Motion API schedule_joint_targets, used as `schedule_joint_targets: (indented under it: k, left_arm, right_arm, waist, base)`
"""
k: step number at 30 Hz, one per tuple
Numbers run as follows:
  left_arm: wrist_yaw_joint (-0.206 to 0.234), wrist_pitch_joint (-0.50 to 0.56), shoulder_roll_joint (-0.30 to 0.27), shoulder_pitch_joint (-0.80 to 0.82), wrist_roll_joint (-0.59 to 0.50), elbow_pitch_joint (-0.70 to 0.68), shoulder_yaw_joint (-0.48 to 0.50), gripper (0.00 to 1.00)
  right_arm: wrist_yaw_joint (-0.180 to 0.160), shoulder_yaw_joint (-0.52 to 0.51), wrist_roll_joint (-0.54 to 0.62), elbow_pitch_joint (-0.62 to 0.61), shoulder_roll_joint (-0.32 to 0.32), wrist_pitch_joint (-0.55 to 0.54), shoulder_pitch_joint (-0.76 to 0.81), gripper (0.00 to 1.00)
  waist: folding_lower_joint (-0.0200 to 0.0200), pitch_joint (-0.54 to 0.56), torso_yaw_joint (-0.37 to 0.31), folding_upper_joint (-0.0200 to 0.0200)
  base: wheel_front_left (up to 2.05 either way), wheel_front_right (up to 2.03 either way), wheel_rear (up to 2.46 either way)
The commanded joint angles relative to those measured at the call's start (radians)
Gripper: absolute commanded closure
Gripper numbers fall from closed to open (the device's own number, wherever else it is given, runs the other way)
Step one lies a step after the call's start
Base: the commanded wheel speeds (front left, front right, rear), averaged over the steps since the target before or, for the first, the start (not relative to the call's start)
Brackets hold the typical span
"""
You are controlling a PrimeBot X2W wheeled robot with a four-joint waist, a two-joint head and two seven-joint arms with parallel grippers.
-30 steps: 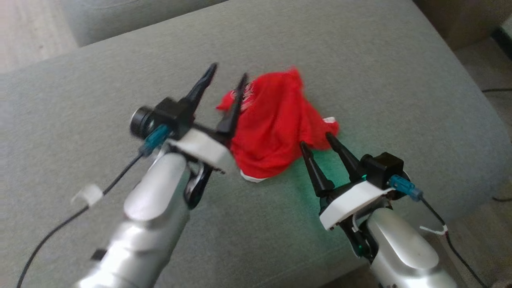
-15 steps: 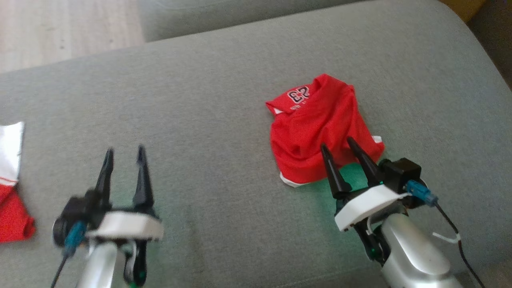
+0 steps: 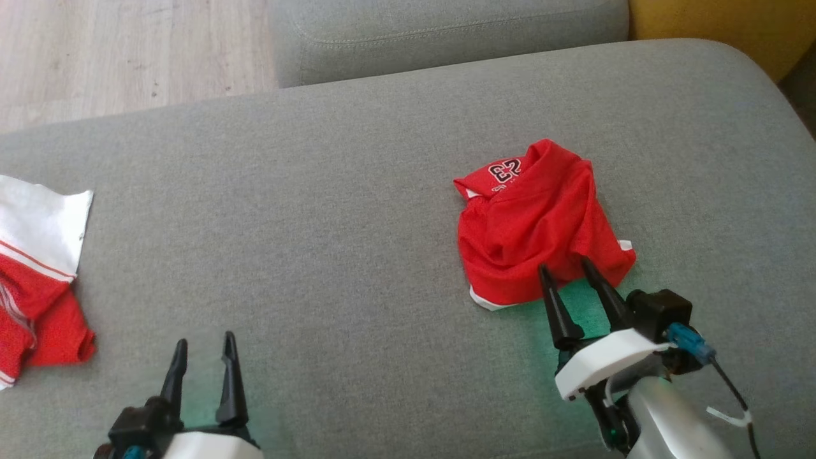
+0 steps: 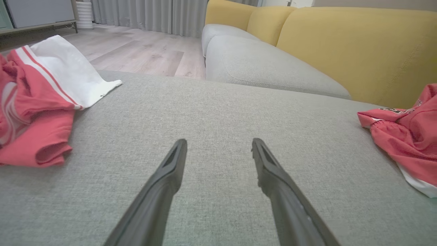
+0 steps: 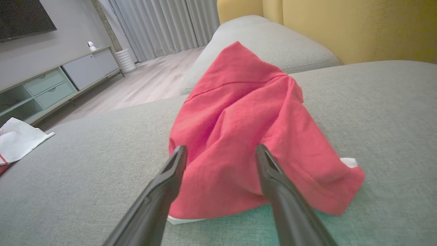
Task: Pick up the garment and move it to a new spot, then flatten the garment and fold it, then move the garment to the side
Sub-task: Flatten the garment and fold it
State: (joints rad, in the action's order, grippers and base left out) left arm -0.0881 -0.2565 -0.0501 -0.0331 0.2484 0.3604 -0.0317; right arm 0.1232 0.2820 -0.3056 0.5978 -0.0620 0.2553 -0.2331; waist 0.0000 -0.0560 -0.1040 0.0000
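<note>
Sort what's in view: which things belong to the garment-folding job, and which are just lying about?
Job: red numbered garment, crumpled on the grey cushion; right end effector, open, at its near edge; left end effector, open, over bare cushion.
Lying about: red-and-white garment at the cushion's left end; yellow sofa back; TV cabinet.

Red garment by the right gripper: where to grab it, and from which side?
Grip the near hem of the red garment, coming in low from the robot's side with the right gripper. That edge rounds up off the cushion and lies just ahead of the open jaws; the far end is a taller, looser heap, likely harder to pinch.
</note>
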Motion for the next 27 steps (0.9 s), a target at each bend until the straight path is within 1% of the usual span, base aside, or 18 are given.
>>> schedule_joint_targets:
  k: [1,3,4,11,14,20,23,26,27]
  left_arm:
    - [0.004,-0.005,0.0,0.036,0.005,-0.035,0.018,0.0]
    - [0.003,-0.005,0.0,0.046,0.006,-0.033,0.01,0.0]
    - [0.003,-0.005,0.0,0.046,0.006,-0.033,0.01,0.0]
    - [-0.002,-0.005,0.0,0.081,0.012,-0.038,-0.042,0.0]
    - [-0.004,-0.005,0.0,0.094,0.013,-0.041,-0.061,0.0]
    - [-0.011,-0.005,0.0,0.116,0.014,-0.041,-0.091,0.0]
    - [-0.012,-0.005,0.0,0.125,0.012,-0.038,-0.097,0.0]
    - [-0.012,-0.005,0.0,0.131,0.016,-0.036,-0.099,0.0]
    - [-0.011,-0.005,0.0,0.131,0.019,-0.036,-0.099,0.0]
  right_arm:
    - [0.008,-0.001,0.016,-0.025,0.012,0.006,-0.021,0.0]
    - [0.008,-0.04,0.028,-0.018,0.012,0.006,-0.025,0.0]
    - [0.008,-0.04,0.028,-0.018,0.012,0.006,-0.025,0.0]
    - [0.008,-0.249,0.145,0.067,0.001,0.006,-0.107,0.0]
    - [0.008,-0.315,0.198,0.135,-0.01,0.006,-0.162,0.0]
    - [0.008,-0.423,0.292,0.32,-0.029,0.001,-0.262,0.0]
    - [0.008,-0.462,0.347,0.406,-0.037,-0.018,-0.297,0.0]
    - [0.008,-0.518,0.378,0.482,-0.04,-0.062,-0.316,0.0]
    - [0.008,-0.53,0.39,0.5,-0.04,-0.071,-0.321,0.13]
  waist:
    - [0.0,-0.008,0.001,0.0]
    - [0.0,-0.013,0.001,0.0]
    - [0.0,-0.013,0.001,0.0]
    - [0.0,-0.049,0.017,0.0]
    - [0.0,-0.069,0.034,0.0]
    - [0.0,-0.113,0.077,0.0]
    - [0.0,-0.134,0.097,0.0]
    - [0.0,-0.141,0.109,0.0]
    - [0.0,-0.141,0.111,0.0]
  base:
    - [0.0,0.0,0.0]
    - [0.0,0.0,0.0]
    - [0.0,0.0,0.0]
    - [0.0,0.0,0.0]
    - [0.0,0.0,0.0]
    - [0.0,0.0,0.0]
    - [0.0,0.0,0.0]
    - [0.0,0.0,0.0]
    - [0.0,0.0,0.0]
